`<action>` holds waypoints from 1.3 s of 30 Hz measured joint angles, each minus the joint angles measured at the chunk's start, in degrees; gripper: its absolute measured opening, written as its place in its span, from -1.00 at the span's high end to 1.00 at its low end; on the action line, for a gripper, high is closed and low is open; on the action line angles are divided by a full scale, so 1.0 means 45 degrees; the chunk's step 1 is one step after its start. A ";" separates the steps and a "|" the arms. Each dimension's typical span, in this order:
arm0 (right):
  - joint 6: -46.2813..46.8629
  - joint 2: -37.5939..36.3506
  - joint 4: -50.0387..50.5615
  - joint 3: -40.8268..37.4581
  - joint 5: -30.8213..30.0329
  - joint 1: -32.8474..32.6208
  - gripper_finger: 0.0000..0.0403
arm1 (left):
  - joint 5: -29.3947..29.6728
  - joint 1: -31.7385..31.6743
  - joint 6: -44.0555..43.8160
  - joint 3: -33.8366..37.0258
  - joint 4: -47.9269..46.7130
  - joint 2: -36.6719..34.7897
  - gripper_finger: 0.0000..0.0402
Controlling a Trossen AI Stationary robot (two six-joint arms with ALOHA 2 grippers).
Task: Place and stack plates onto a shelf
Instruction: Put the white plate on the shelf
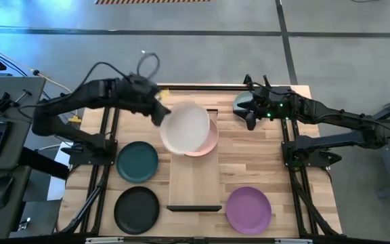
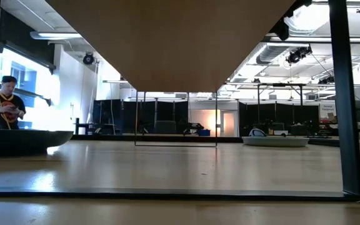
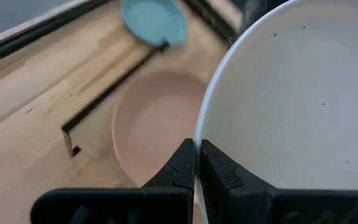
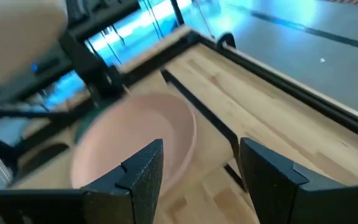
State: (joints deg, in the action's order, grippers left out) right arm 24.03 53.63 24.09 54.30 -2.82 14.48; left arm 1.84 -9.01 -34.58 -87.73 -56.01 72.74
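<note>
White plate [image 1: 186,127] is pinched at its rim by the left gripper [image 1: 159,112]; in the left wrist view the two fingers [image 3: 182,168] sit nearly closed on the thin edge, plate hanging out past them. Grip is at the plate's 10 o'clock rim in the high view. The plate is carried over the far end of the shelf [image 1: 193,179], overlapping the pink plate [image 1: 208,141] that already lies there; touching or still above it, cannot tell.

Handling, as a judgement: stiff matte dish, probably light, hard enough to chip if dropped. A single rim pinch gives leverage to the free side, so it may sag or swivel; the surface looks smooth, so slip is possible. The rim is the only sensible hold, since the flat face offers nothing to grasp.

Right gripper [image 4: 201,171] waits with fingers partly open, holding nothing, at about 1 o'clock of the shelf, beside the pale blue-green plate [image 1: 244,103].

Still on the tabletop: dark teal plate [image 1: 137,161] at 9 o'clock of the shelf, black plate [image 1: 137,209] at 8 o'clock, purple plate [image 1: 248,209] at 4 o'clock.
</note>
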 joint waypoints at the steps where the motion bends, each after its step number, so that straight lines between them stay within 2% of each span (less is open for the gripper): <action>1: 0.0205 0.0000 -0.0229 0.0000 0.0083 -0.0005 0.04 | -0.0016 0.0339 0.0348 -0.0059 -0.0295 0.0149 1.00; 4: 0.0856 0.0000 -0.0643 0.0000 0.0359 -0.0116 0.04 | -0.1013 0.1132 0.1452 -0.0111 -0.1049 0.0462 1.00; 7: 0.1295 0.0000 -0.0668 0.0000 0.0363 -0.0293 0.04 | -0.1797 0.1757 0.1743 -0.0111 -0.1397 0.0637 1.00; 11: 0.1807 0.0000 -0.0663 0.0000 0.0361 -0.0568 0.04 | -0.1164 0.2768 0.1529 -0.0111 -0.1624 0.1081 1.00; 18: 0.1726 -0.0005 -0.0623 0.0000 0.0405 -0.1243 0.04 | -0.0198 0.4404 -0.1140 -0.0111 -0.1597 0.2232 1.00; 22: 0.1267 -0.0005 -0.0552 0.0000 0.0537 -0.1584 0.04 | -0.0196 0.4633 -0.3039 -0.0111 -0.1610 0.2928 1.00; 26: 0.0952 -0.0005 -0.0512 0.0000 0.0547 -0.1889 0.04 | -0.0907 0.4651 -0.4471 -0.0111 -0.1593 0.3615 1.00; 31: 0.0895 -0.0005 -0.0501 0.0000 0.0541 -0.2102 0.04 | -0.1035 0.4894 -0.4914 -0.0111 -0.1582 0.4107 1.00; 39: 0.1559 -0.0005 -0.0464 0.0000 0.0348 -0.2544 0.04 | 0.0199 0.4834 -0.4722 -0.0111 -0.1597 0.4539 1.00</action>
State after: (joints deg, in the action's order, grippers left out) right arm 31.05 53.60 22.00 54.30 -1.25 3.03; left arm 2.74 12.74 -55.83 -88.23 -63.20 93.17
